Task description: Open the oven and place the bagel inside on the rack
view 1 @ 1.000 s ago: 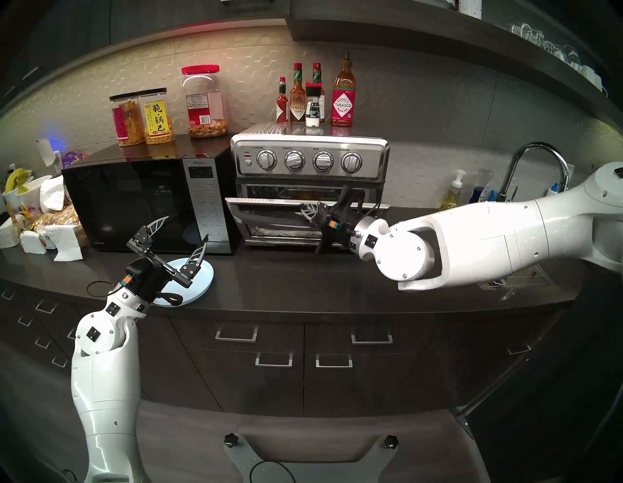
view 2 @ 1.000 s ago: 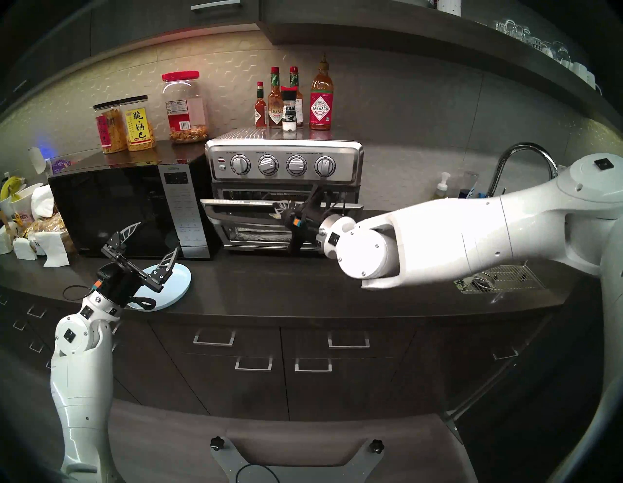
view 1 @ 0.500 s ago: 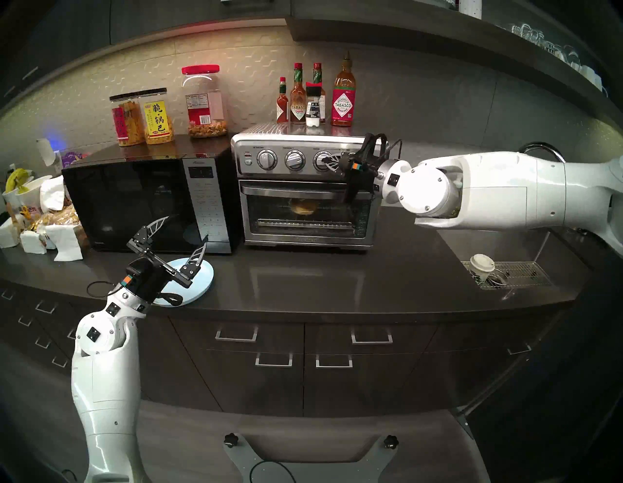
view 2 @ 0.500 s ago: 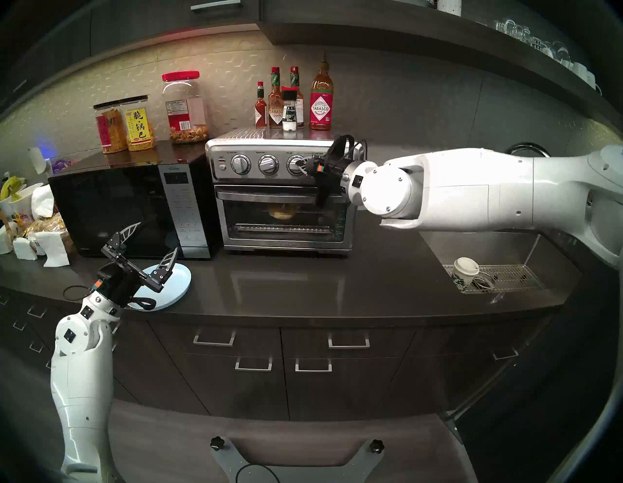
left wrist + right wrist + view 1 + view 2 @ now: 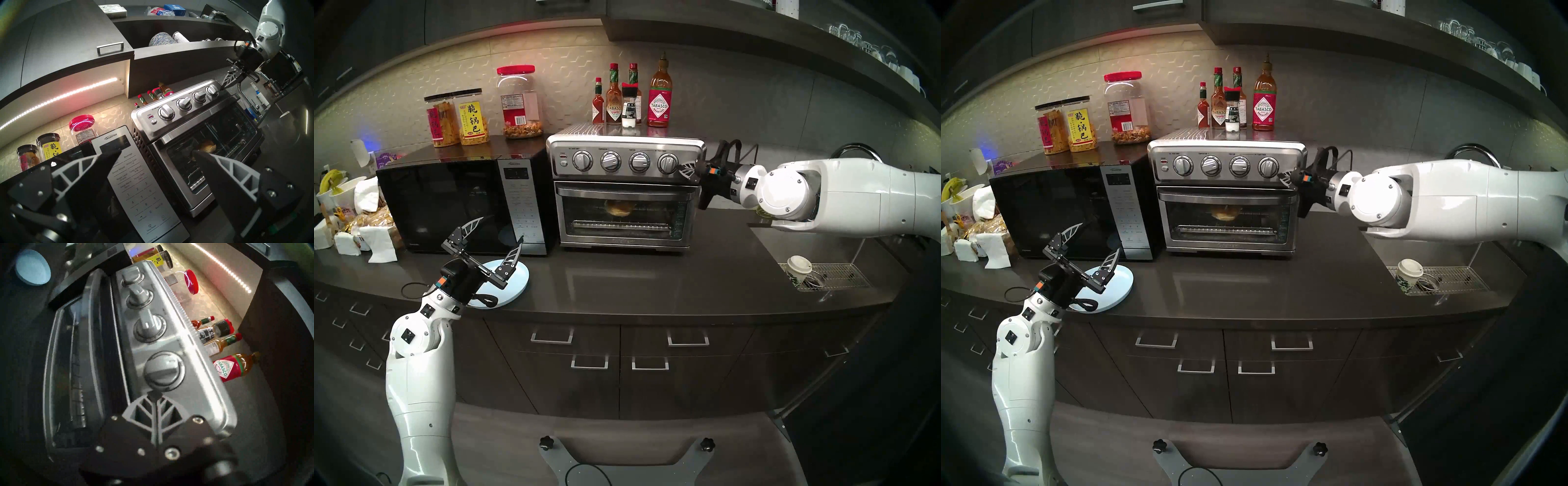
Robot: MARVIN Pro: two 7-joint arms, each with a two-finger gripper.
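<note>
The left gripper [image 5: 493,237], fingers spread wide and empty, hovers over the blue plate [image 5: 521,281]. At its one o'clock stands the oven [image 5: 624,190], door closed, the bagel [image 5: 618,207] apparently resting on the rack [image 5: 653,211] inside. At three o'clock of the knobs, the right gripper [image 5: 686,170] is pressed together, empty.

1. The left arm rises from 7 o'clock in the head view, elbow bent, wrist tilted up toward 1 o'clock.
2. The left gripper [image 5: 490,237] has its two fingers [image 5: 95,168] spread wide, nothing between them.
3. The right arm reaches in from 3 o'clock, forearm nearly level, pointing toward 9 o'clock.
4. The right gripper [image 5: 686,170] has its fingers [image 5: 155,412] pressed together, empty.
</note>
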